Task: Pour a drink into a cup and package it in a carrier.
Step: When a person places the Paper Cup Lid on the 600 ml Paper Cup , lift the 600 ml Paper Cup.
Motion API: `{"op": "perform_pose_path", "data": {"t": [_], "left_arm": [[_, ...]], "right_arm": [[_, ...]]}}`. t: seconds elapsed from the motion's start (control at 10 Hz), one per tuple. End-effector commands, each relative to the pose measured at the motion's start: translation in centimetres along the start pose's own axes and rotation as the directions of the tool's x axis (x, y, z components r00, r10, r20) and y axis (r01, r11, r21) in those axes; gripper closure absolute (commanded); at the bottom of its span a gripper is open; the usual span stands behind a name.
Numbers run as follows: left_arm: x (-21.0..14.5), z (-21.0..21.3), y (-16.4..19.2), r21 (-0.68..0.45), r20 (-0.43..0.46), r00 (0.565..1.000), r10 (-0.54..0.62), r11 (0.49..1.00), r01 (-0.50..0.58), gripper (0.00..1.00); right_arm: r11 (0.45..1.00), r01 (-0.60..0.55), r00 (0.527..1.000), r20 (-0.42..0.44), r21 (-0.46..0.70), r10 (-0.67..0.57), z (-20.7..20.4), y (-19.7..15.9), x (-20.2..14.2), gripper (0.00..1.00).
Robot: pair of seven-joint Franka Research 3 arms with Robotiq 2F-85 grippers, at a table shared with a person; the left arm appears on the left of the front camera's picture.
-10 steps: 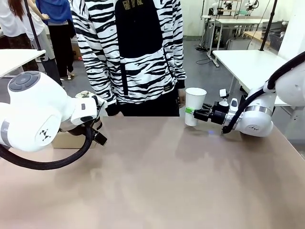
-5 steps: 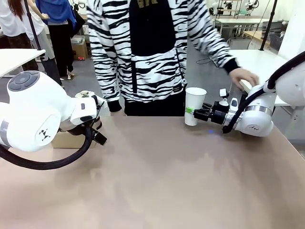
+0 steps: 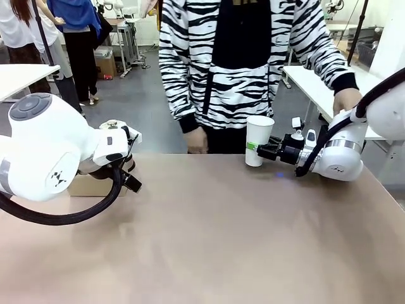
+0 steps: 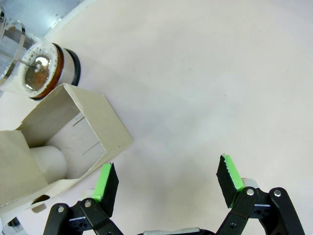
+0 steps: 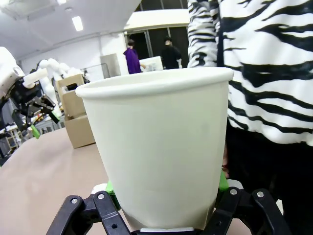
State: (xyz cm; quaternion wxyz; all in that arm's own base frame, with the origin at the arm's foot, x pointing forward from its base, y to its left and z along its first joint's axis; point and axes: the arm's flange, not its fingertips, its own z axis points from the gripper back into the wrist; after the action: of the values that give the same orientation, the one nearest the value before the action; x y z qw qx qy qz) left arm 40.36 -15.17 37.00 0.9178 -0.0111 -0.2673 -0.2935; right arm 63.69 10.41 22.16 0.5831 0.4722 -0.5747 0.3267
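My right gripper [image 3: 261, 149] is shut on a tall white paper cup [image 3: 259, 140] with no lid, holding it upright at the table's far right. In the right wrist view the cup [image 5: 161, 147] stands between the green pads [image 5: 110, 188]. My left gripper [image 4: 167, 180] hangs open over bare table, nothing between its fingers. Just beside its left finger lies the brown cardboard carrier [image 4: 93, 129], with something white and round inside. Beyond it stands the glass jug [image 4: 46, 71], dark brown drink showing under its lid. From the front, the carrier [image 3: 88, 185] is mostly hidden behind my left arm.
A person in a zebra-striped top stands at the far edge, one hand [image 3: 347, 99] on my right arm and the other hand [image 3: 197, 140] at the table edge. The beige table [image 3: 209, 234] stretches wide between the arms. Other tables stand behind.
The person has stepped to the right and put a hand on my right arm. Both arms and the cup have stayed where they were.
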Motion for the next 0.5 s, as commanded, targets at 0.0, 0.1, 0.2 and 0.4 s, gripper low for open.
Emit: {"op": "perform_pose_path", "data": {"t": [0.0, 0.1, 0.2, 0.4], "left_arm": [[0.0, 0.04, -0.02, -0.002, 0.001, 1.0, 0.0, 1.0, 0.0, 0.0], [0.0, 0.04, -0.02, -0.002, 0.001, 1.0, 0.0, 1.0, 0.0, 0.0], [0.0, 0.04, -0.02, -0.002, 0.001, 1.0, 0.0, 1.0, 0.0, 0.0], [0.0, 0.04, -0.02, -0.002, 0.001, 1.0, 0.0, 1.0, 0.0, 0.0]], "right_arm": [[1.0, 0.002, 1.0, 0.012, -0.011, -0.002, -0.13, 0.41, 0.54, 0.2], [1.0, 0.002, 1.0, 0.012, -0.011, -0.002, -0.13, 0.41, 0.54, 0.2], [1.0, 0.002, 1.0, 0.012, -0.011, -0.002, -0.13, 0.41, 0.54, 0.2], [1.0, 0.002, 1.0, 0.012, -0.011, -0.002, -0.13, 0.41, 0.54, 0.2]]}}
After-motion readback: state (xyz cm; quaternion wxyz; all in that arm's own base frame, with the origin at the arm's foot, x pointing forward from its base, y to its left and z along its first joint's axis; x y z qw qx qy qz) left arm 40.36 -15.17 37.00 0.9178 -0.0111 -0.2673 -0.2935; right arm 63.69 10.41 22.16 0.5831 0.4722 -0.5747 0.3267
